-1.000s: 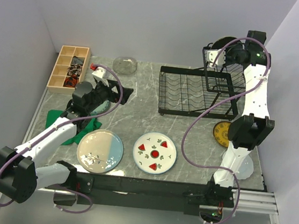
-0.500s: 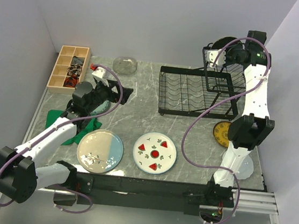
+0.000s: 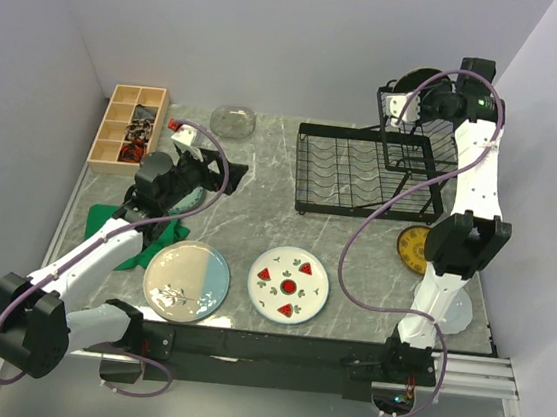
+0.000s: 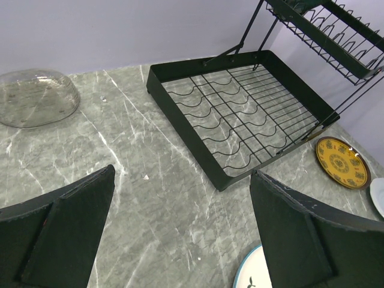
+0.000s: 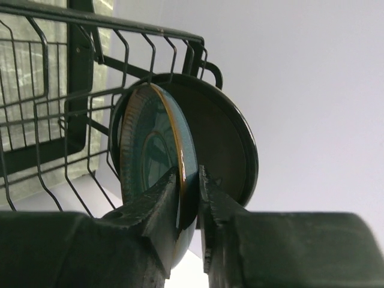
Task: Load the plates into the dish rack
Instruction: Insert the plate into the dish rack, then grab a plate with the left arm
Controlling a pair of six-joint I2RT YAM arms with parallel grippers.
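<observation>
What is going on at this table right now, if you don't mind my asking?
The right pincer grips a slate-blue plate by its rim, standing it on edge in the upper basket of the dish rack, beside a dark plate already there. The left pincer hangs open above the table, holding nothing. The watermelon plate, cream-and-blue plate and yellow plate lie flat, not yet loaded.

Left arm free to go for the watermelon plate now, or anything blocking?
Probably yes: the left gripper is open and empty, the watermelon plate lies uncovered, and only bare table lies between.
</observation>
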